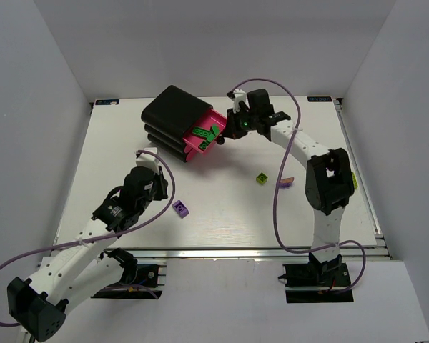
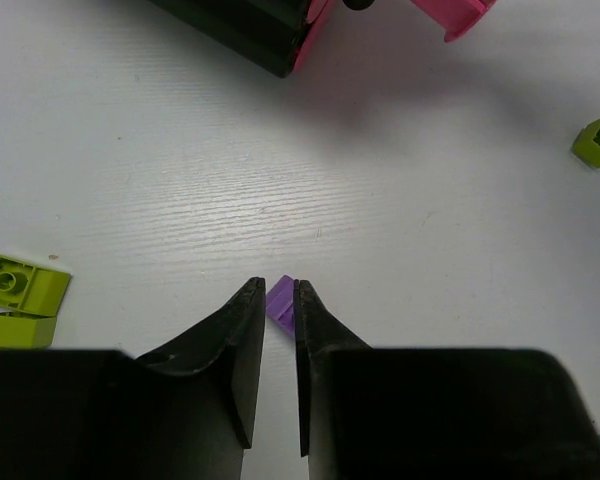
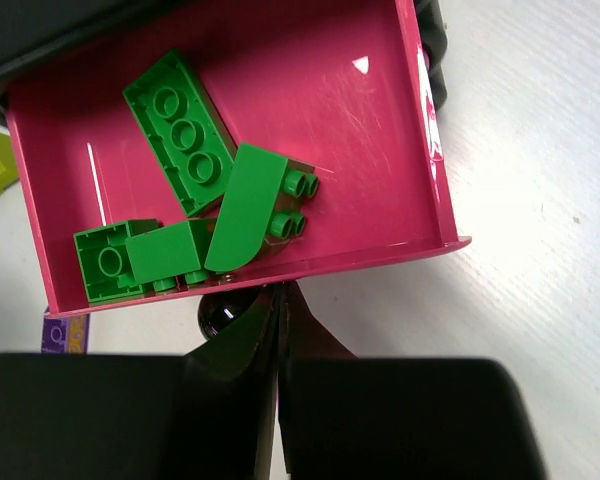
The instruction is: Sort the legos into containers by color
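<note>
1. Pink drawer (image 3: 360, 120), glossy plastic, pulled open, held studded green legos (image 3: 180, 130).
2. Right gripper (image 3: 277, 290): fingers pressed together at the drawer's round dark knob (image 3: 215, 318).
3. Left gripper (image 2: 277, 284), apart from the drawer, was empty, pointing at a purple lego (image 2: 280, 303).

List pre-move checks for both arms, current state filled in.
1. Top drawer pulled out: ok.
2. Only green bricks inside it: ok.
3. Right pincer shut on nothing, beside the knob: ok.
4. Left pincer gripping the purple piece: not ok, since it lies loose on the table.
5. All bricks sorted: not ok. A yellow-green brick and a purple brick lie loose.
</note>
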Robot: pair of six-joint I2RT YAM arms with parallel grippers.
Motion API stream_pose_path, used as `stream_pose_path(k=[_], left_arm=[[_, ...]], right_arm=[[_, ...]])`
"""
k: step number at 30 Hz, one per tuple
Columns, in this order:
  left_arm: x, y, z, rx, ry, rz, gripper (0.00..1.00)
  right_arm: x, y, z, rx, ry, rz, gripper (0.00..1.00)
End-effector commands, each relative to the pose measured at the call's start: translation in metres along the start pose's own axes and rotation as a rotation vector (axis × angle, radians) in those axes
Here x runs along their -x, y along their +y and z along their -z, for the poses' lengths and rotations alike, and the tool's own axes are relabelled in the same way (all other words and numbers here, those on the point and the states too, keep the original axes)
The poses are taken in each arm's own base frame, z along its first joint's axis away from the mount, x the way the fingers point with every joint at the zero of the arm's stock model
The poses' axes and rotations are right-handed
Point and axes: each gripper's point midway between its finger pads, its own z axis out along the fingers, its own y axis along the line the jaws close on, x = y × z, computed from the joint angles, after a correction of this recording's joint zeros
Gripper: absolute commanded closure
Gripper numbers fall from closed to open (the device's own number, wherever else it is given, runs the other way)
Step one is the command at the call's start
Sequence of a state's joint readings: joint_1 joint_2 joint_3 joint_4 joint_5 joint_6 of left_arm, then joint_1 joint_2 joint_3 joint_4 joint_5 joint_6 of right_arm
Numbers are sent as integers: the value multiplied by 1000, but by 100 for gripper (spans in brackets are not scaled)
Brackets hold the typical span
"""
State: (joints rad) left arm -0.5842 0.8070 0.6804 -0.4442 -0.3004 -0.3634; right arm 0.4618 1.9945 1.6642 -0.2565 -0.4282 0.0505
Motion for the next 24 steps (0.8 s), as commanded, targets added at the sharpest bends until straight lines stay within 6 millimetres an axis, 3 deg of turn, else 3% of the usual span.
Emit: stream_pose_path(k=[1,3,7,14,24], left_arm=[[-1,3,-1,13,-3,1,71],[-2,3,-2,15,1,0,69],[-1,-1,-1,-8,0,-1,62],[4,-13,2,-88,-35,-3,48],[5,-15,4,-106,-48,-9,46]], right_arm=[[43,20,-8,71,-106,44,100],[57,23,-11,82,-130,49,100],[63,23,-33,114,-139,33,100],[80,29,-48,188,-218,40,100],[88,46,-60,374,-311,68,97]])
